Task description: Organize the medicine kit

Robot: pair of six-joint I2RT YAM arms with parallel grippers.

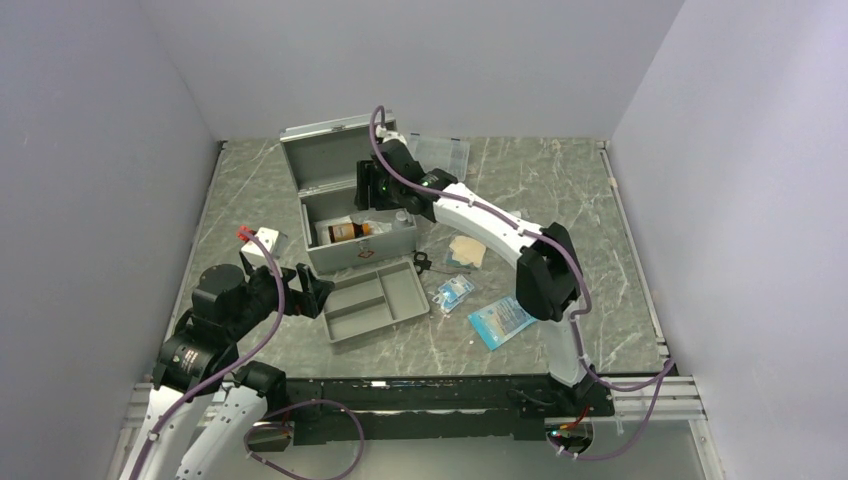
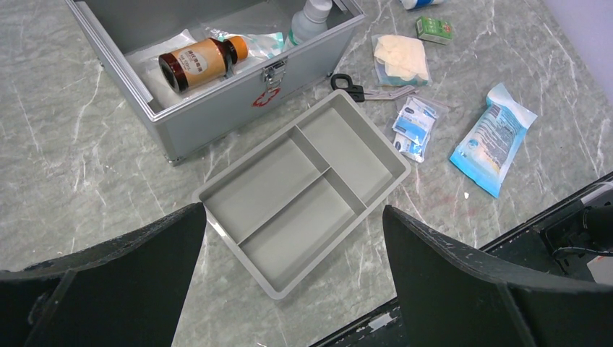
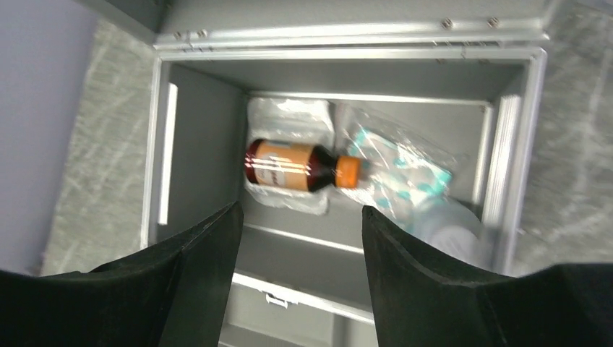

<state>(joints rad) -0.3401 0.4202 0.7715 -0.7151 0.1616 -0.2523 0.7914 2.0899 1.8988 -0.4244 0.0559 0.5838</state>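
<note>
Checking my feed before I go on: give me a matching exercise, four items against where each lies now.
Items:
1 brown bottle
2 tray
3 scissors
4 blue pack

Places:
A lying farthest from the kit
B inside the kit, on its side
C in front of the kit, empty
D by the kit's front corner, beside the gloves

Pairs: 1-B, 2-C, 3-D, 4-A
</note>
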